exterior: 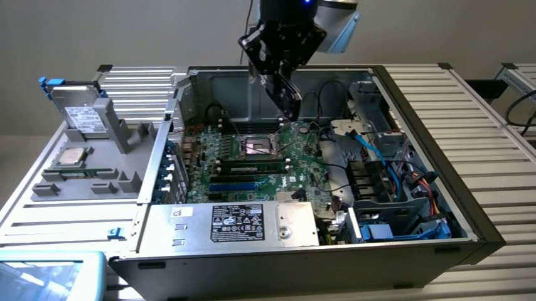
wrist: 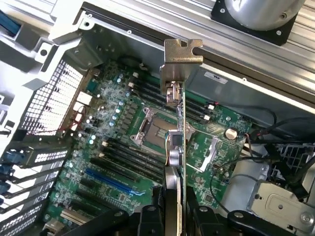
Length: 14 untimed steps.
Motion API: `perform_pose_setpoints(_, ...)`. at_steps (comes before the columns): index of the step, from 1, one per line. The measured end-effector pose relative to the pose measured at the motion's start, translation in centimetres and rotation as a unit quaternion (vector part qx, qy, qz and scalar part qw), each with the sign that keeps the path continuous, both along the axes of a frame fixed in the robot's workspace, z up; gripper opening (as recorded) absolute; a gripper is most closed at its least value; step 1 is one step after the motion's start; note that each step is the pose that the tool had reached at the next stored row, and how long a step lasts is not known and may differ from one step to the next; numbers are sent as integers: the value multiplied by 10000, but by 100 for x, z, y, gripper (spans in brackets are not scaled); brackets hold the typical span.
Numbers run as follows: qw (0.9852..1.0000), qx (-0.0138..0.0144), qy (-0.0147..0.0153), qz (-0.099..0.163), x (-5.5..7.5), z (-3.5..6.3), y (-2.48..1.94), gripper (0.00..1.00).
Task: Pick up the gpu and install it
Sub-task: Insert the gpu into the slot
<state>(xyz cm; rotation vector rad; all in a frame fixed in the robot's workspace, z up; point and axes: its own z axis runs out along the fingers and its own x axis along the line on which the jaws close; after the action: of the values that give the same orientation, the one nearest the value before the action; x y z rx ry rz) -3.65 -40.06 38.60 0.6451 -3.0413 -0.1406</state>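
Gripper (exterior: 275,74) is clamped on the gpu (exterior: 285,97). In the wrist view the fingers (wrist: 147,219) sit either side of the card, w/ the card edge-on between them. The gpu sticks out forward from the gripper (wrist: 172,214), long axis running away from the fingers roughly parallel to the motherboard (exterior: 305,172). Its metal bracket (wrist: 181,59) is at the end farthest from the gripper.

Key relation: the card hangs in air above the board, apart from it and not seated in any slot. Beyond the card's tip is roughly the case's edge. The blue slot (wrist: 110,182) and the black slots next to it lie below and off to one side of the gripper, not under the card's edge, so I judge the card isn't lined up w/ them yet.

Arm pose: wrist comes down from above into the open case (exterior: 418,106), gripper pointing down, slightly tilted.
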Motion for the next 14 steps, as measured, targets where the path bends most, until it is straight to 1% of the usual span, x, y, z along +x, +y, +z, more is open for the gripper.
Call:
perform_pose_setpoints(2,9998,0,0,180,0,0,0,28)
perform_pose_setpoints(4,9994,0,0,360,0,0,0,28)
perform_pose_setpoints(7,9980,0,0,634,0,0,0,28)
perform_pose_setpoints(9,9967,0,0,814,0,0,0,28)
perform_pose_setpoints(11,9951,0,0,993,0,0,0,28)
perform_pose_setpoints(14,9920,0,0,1263,0,0,0,28)
